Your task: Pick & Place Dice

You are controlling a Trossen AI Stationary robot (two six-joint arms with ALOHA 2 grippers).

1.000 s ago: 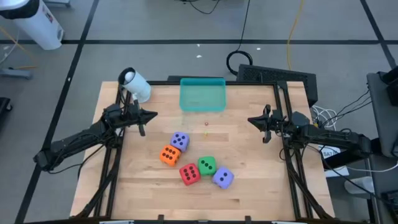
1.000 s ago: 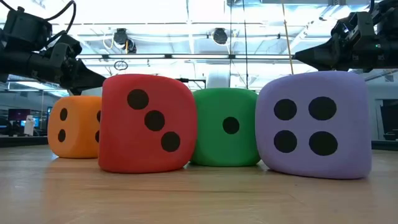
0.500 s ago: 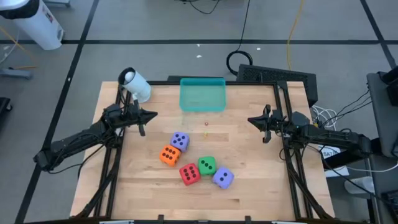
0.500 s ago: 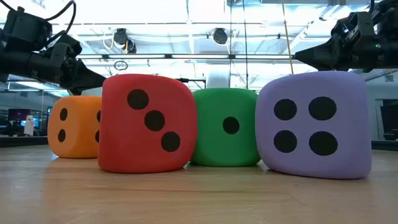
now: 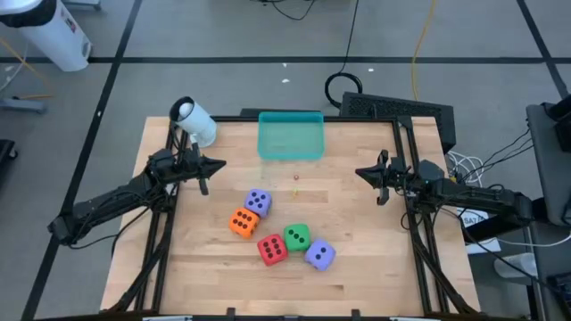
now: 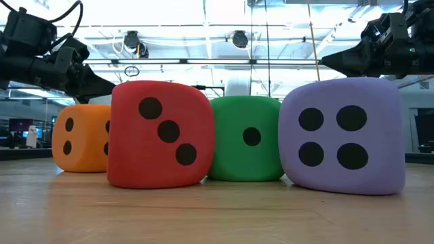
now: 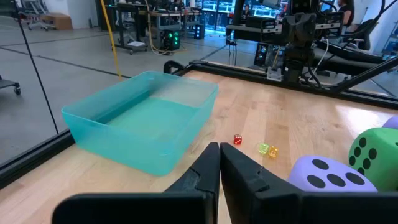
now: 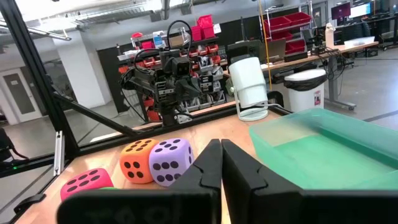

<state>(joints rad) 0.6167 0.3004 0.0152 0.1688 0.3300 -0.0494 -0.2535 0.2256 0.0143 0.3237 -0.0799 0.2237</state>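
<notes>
We see the wooden table [image 5: 357,241] with a teal tray [image 5: 290,135] at its far edge, nothing visible inside it. The five large dice sit clustered near the front: a purple die [image 5: 258,201] touching the orange die [image 5: 242,222], then the red die [image 5: 272,250], green die [image 5: 297,237] and second purple die [image 5: 320,255]. The left gripper [image 5: 219,165] and right gripper [image 5: 359,173] hover at opposite sides, fingers pressed together, holding nothing. Tiny red and yellow dice lie near the tray.

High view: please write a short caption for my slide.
Five large dice lie loose on the table near the empty tray; left gripper and right gripper wait shut at the sides.
</notes>
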